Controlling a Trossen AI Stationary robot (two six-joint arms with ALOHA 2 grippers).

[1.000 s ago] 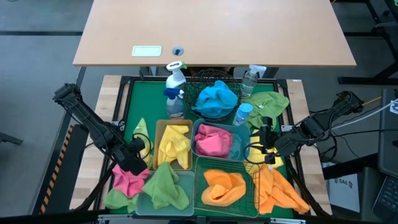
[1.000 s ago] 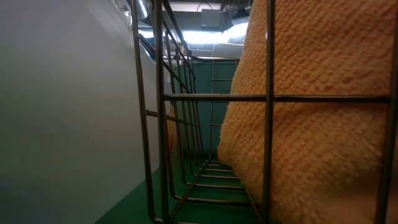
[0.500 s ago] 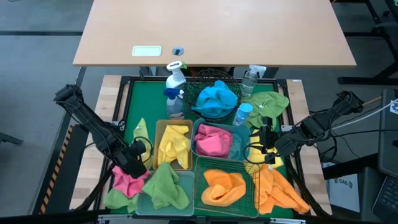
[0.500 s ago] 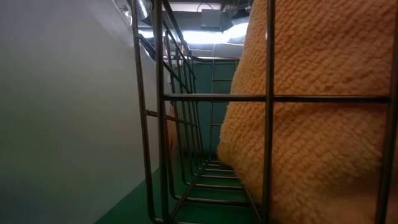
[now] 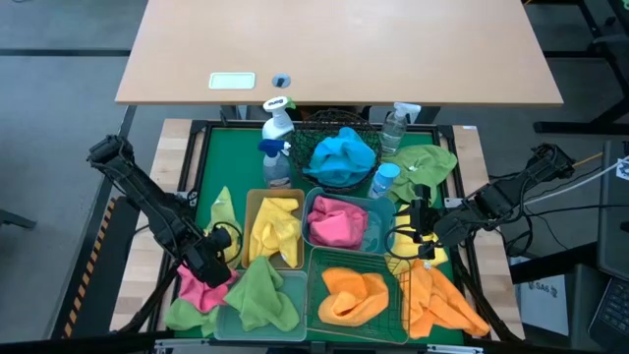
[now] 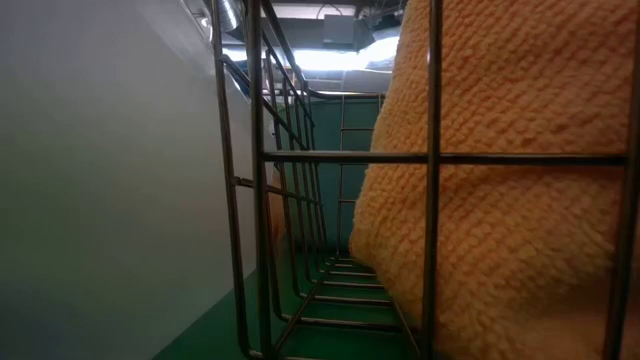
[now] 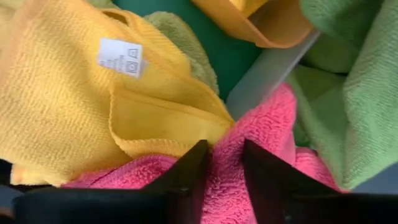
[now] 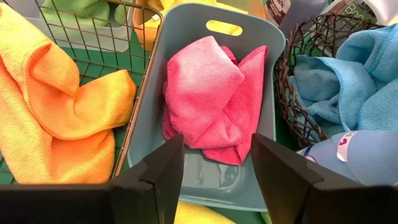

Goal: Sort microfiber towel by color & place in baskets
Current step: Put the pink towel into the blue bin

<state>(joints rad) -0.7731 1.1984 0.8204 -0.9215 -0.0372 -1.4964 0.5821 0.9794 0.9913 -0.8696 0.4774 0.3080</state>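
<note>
A pink microfiber towel point(image 5: 195, 287) lies crumpled on the green mat at the near left, beside a yellow towel point(image 7: 74, 93) and the pale-green bin point(image 5: 257, 313) that holds a green towel. My left gripper point(image 5: 211, 258) is down on it, shut on a pink fold point(image 7: 227, 163). My right gripper point(image 5: 418, 231) hovers open to the right of the teal bin point(image 8: 186, 74), which holds another pink towel point(image 8: 208, 93). Yellow fills the amber bin point(image 5: 273, 226), orange the green wire basket point(image 5: 354, 295), blue the round black basket point(image 5: 342, 155). My left gripper pinches a raised fold of the pink towel point(image 7: 225, 146) between its two fingers point(image 7: 189, 177), coming slanting down from the table's left. The towel still lies on the mat, bunched up around the fingertips, and its far edge touches the yellow towel.
Loose towels lie on the mat: orange point(image 5: 442, 300) at near right, green point(image 5: 428, 165) at far right, yellow-green point(image 5: 221, 206) at left. Three spray bottles point(image 5: 277, 123) point(image 5: 393, 126) point(image 5: 383, 179) stand around the black basket. Wire and orange cloth point(image 6: 500, 200) fill the low view.
My left gripper has moved down and toward the near edge onto the pink towel at the near left, covering more of it. The right arm has kept still.
</note>
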